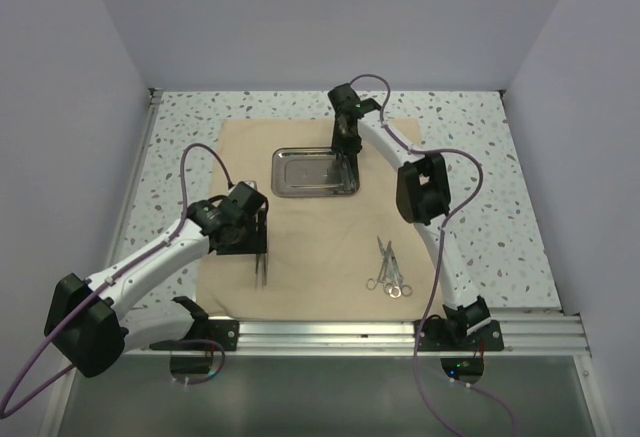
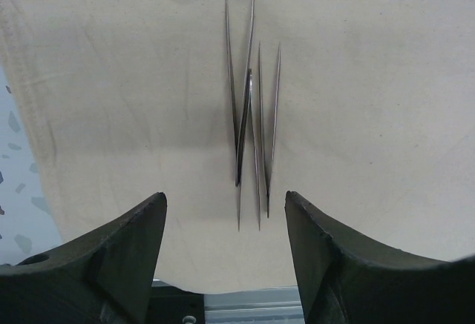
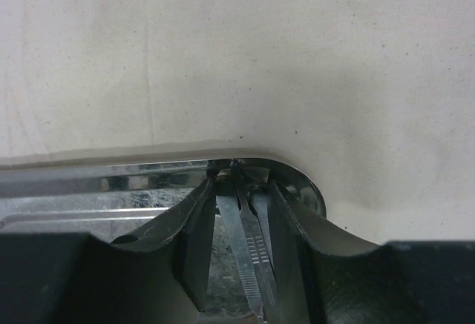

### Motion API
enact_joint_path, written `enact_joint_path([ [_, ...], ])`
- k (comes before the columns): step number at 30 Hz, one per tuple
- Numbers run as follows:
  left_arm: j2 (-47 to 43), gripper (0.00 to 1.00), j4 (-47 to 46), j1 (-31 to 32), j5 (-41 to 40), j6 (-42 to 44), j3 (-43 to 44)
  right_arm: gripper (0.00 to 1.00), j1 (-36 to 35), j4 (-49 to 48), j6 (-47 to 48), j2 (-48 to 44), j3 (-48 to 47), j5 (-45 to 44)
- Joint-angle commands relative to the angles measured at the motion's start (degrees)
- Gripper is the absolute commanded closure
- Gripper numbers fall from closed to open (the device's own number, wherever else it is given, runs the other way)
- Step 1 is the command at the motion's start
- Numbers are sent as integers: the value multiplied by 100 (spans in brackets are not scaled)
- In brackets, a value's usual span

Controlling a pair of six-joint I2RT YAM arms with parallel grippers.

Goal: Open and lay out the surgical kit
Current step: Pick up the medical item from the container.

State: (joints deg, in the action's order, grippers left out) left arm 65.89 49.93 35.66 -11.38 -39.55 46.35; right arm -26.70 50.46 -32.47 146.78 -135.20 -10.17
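The tan cloth lies spread flat on the table. The steel tray sits on its far middle. My right gripper reaches down into the tray's right end. In the right wrist view its jaws stand narrow, closed round a few flat scalpel handles against the tray's rim. My left gripper hovers open and empty over several tweezers lying side by side on the cloth; they also show in the top view.
Ring-handled scissors and forceps lie on the cloth's front right. The speckled table surrounds the cloth. An aluminium rail runs along the near edge, and grey walls close in the back and sides.
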Motion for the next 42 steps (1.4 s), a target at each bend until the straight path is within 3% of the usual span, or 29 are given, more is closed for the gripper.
enact_joint_path([
  [1,-41,31,-36,2,-128,114,234,63,-37,359,-93,377,-463,-292],
  [5,-102,31,-19,-24,-181,149,269,68,-46,649,-49,667,-876,-353],
  [13,-138,29,-89,-138,-155,325,287,100,-186,1001,48,870,-938,-477],
  [22,-155,29,-186,-182,-58,439,261,100,-318,1045,21,545,-719,-477],
  [31,-173,29,-177,-182,-58,404,261,100,-310,905,118,-535,-508,-372],
  [39,-182,30,-133,-182,-172,334,322,100,-336,641,-5,-1414,309,-37],
  [42,-112,29,-150,-182,-233,334,418,100,-450,396,-163,-1924,1046,164],
])
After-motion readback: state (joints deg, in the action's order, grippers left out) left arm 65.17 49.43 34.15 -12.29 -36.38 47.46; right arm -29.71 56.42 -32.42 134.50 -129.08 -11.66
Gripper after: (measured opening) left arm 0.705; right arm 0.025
